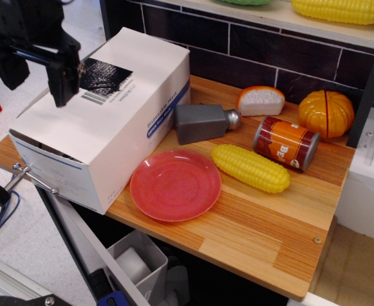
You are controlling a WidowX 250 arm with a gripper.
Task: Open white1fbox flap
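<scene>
The white1fbox [104, 118] runs lengthwise from 1 to 7 o'clock, flap [94, 95] facing up. The end effector [35, 73] spreads wide, empty, over its 10 o'clock edge.

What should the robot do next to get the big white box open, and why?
Probably lower the pincer a little toward the flap's left edge. The pincer is open and hangs above that side of the white carton, and the flap still lies flat and shut, so it needs to hook an edge before it can lift.
</scene>
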